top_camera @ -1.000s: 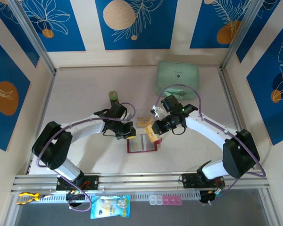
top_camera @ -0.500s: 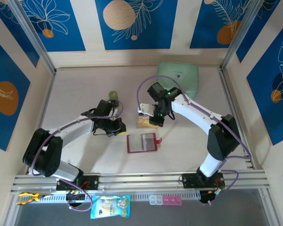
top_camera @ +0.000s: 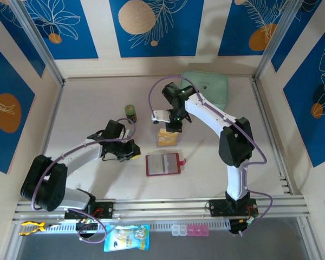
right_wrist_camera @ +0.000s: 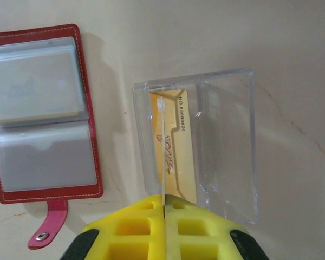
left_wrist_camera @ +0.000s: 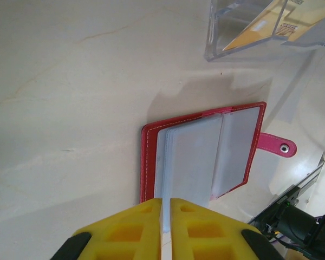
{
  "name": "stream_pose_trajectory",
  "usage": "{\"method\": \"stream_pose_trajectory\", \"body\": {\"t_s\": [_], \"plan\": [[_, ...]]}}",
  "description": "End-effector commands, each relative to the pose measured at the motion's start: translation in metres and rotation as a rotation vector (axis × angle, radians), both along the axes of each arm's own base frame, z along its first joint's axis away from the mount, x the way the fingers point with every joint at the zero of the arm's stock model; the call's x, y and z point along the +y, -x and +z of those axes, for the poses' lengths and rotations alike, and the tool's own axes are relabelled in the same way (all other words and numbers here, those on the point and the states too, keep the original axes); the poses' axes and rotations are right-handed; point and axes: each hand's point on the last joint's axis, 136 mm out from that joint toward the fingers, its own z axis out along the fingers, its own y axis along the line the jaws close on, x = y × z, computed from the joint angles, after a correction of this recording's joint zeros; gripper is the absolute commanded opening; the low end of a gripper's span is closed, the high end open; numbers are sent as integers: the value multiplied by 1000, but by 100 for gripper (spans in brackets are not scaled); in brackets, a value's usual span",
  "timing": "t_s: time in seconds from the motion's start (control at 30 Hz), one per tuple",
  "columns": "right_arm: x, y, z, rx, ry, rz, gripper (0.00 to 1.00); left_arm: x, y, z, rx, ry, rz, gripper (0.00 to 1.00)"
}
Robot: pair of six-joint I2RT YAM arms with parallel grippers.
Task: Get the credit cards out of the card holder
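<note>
Both arms have drawn off the card holder (top_camera: pixel 163 164) since the earlier frame. The right tool (right_wrist_camera: pixel 163 203), which then hung at the holder's right edge, now sits beyond its far side over a clear box (right_wrist_camera: pixel 227 135). The left tool (left_wrist_camera: pixel 166 207) has backed away to the holder's left. The holder lies in the same spot, spread open and flat on the bench (left_wrist_camera: pixel 70 81), a pale, faintly veined, stone-like surface.

The holder is a red stitched rectangle. Greyish clear sleeves (left_wrist_camera: pixel 195 157) fill both halves, and a rounded pink-red snap tab (right_wrist_camera: pixel 50 227) with a metal stud sticks out from its right side.

The right tool's yellow, waffle-moulded pads are pressed together on a thin pale card (right_wrist_camera: pixel 163 151), seen edge-on as a white line over the box compartment nearer the holder. Whether its lower edge touches the box I cannot tell. Leaning in that compartment stands a tan-orange card (right_wrist_camera: pixel 180 135) with dark print. The box is hard, transparent, square-cornered plastic with a divider.

The left tool's pads, of the same yellow material, stand almost together with only a narrow slit between them. A pale sliver shows in the slit, and I cannot tell whether anything is held.

Well beyond the holder rests a mint-green case (top_camera: pixel 206 89) with rounded corners. Off to the holder's far left stands a small green cylinder (top_camera: pixel 130 112).
</note>
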Motion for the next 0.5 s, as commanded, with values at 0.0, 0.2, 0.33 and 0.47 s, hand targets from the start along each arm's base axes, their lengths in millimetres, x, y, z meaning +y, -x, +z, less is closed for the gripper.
{"method": "stream_pose_trajectory", "body": {"t_s": [0.0,0.2,0.33,0.47], "plan": [[2,2,1,43,-13,32,0,2,0,5,-4,26,12,12],[5,-2,-12,68,-7,42,0,3,3,2,5,22,16,12],[6,-2,-24,95,3,39,0,3,4,0,10,23,18,12],[9,0,-33,120,4,34,1,3,4,-1,15,26,19,12]]}}
